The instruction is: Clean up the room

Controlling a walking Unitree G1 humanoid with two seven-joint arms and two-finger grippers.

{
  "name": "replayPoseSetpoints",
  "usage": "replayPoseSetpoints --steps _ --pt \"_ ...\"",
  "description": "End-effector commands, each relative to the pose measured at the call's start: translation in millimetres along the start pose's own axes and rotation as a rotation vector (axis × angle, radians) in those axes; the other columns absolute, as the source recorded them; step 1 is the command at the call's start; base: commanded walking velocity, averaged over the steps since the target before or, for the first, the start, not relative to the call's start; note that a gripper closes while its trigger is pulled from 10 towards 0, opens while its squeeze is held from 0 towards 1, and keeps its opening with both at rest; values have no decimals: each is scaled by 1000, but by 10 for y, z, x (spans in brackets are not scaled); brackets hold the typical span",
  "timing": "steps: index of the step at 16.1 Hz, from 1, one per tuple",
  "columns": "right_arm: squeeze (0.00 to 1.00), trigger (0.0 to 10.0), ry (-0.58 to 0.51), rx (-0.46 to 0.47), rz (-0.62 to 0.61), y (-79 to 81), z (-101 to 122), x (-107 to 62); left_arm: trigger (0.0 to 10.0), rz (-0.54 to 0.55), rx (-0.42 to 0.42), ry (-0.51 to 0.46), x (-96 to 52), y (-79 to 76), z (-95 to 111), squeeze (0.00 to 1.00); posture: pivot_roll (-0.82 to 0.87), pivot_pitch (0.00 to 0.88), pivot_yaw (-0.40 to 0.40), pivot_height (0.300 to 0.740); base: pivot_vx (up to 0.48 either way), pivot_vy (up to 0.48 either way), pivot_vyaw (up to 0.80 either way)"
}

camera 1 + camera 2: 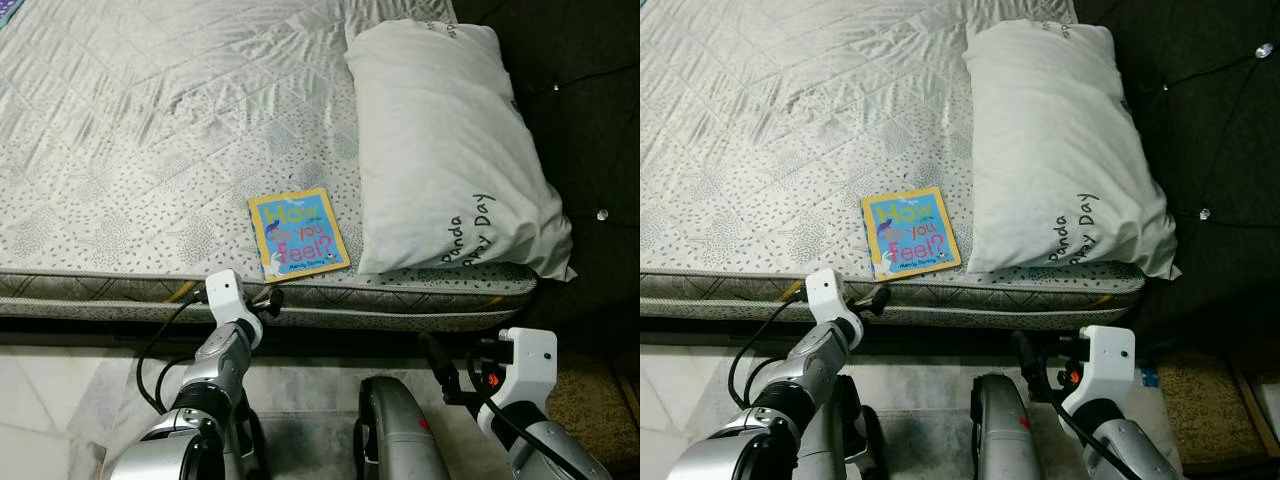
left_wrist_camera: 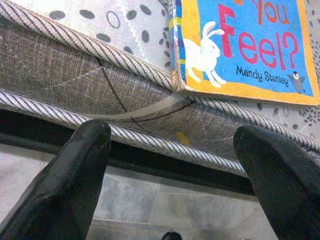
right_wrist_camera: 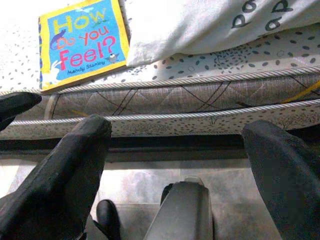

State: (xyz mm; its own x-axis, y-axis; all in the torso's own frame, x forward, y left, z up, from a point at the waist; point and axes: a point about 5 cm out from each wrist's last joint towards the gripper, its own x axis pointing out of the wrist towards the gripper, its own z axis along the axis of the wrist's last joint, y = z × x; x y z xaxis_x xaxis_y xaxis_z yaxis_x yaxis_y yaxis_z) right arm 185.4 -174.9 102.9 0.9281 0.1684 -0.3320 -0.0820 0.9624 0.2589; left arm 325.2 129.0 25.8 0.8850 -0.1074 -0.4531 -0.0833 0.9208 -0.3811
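Yellow-edged book (image 1: 298, 234) lying at bed (image 1: 150, 130) edge, beside pillow (image 1: 450, 150). Left hand (image 1: 268, 303) open just below it; right hand (image 1: 440, 365) open, higher. Could nudge book sideways or pinch mattress piping if raised short.

The mattress (image 1: 150, 120) runs off the top and left edges of the head views, so its full extent cannot be told; the pillow (image 1: 450, 140) ends just below the top edge, and its printed words are partly lost in a fold, reading only "Panda" and "Day" clearly; in the left wrist view the book (image 2: 245, 45) is cropped at the top, leaving only "You Feel?" and the author line; the book's middle title word is too faint in the head views to read; the space under the bed (image 1: 90, 330) is black shadow; the left gripper (image 2: 172, 150) shows only its fingertips (image 2: 80, 165), the rest cropped.
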Motion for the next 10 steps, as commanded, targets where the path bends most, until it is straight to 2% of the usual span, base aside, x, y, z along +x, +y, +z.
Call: replayPoseSetpoints --steps 1,10 --pt "0 10000 17 5 -15 -24 -18 -41 10000 13 -12 38 -25 48 -122 0 -315 337 -48 628 0 0 0" --pt "0 10000 15 15 -9 -5 -17 -29 10000 24 -12 9 -8 58 -40 0 -313 341 -44 628 0 0 0"
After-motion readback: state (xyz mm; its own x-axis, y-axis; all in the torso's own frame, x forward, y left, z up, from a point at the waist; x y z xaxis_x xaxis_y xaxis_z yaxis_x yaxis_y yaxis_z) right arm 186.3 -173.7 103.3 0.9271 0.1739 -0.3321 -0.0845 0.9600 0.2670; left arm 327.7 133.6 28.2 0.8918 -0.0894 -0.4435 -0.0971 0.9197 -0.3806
